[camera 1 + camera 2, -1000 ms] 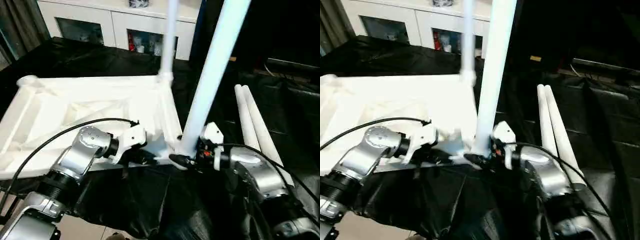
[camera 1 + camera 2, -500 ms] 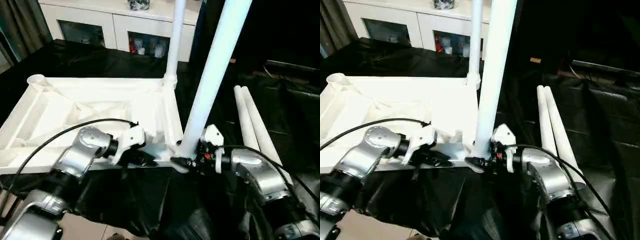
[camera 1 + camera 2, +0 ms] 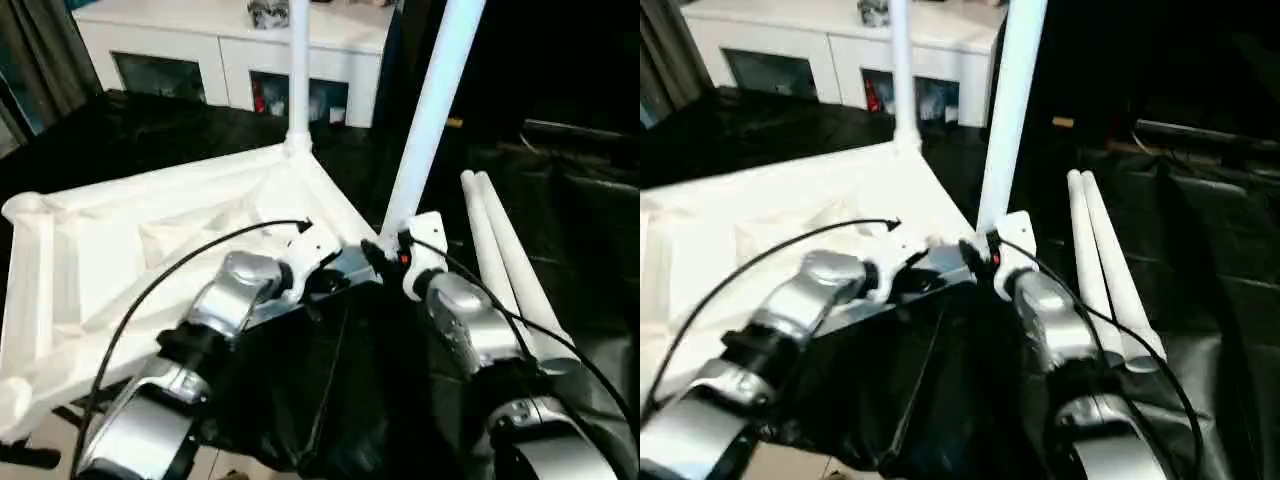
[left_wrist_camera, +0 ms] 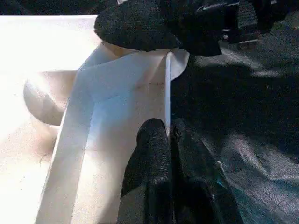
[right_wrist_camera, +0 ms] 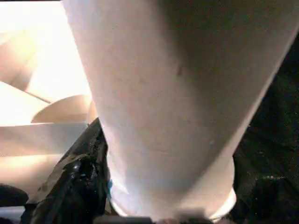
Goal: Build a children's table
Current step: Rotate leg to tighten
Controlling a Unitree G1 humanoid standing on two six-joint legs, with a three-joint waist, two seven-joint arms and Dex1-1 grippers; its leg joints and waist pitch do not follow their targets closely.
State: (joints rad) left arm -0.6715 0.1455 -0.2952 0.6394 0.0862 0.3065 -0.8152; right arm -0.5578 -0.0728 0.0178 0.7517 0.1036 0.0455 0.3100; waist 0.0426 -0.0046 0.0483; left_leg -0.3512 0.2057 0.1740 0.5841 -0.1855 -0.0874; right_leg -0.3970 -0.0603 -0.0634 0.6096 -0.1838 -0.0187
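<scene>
White plastic tabletop (image 3: 150, 240), lying upside down on a bench draped in black cloth (image 3: 340, 380); its ribbed underside faces up, with round sockets at the corners. Four legs in all: two stand upright in sockets, two lie loose. The near leg (image 3: 430, 110) rises directly from the right claw (image 3: 385, 255), whose fingers grip its base on either side at the tabletop's near corner; the right wrist view looks down the side of this tapered tube. The far leg (image 3: 297, 70) stands beyond both claws at the next corner. The two loose legs (image 3: 500, 250) lie side by side, touching, just beyond the right forearm on the cloth. The left claw (image 4: 168, 149) is pinched narrow on the tabletop's thin edge wall, close beside the right claw. Behind the bench stands a white cabinet (image 3: 230, 60) with glass doors.
</scene>
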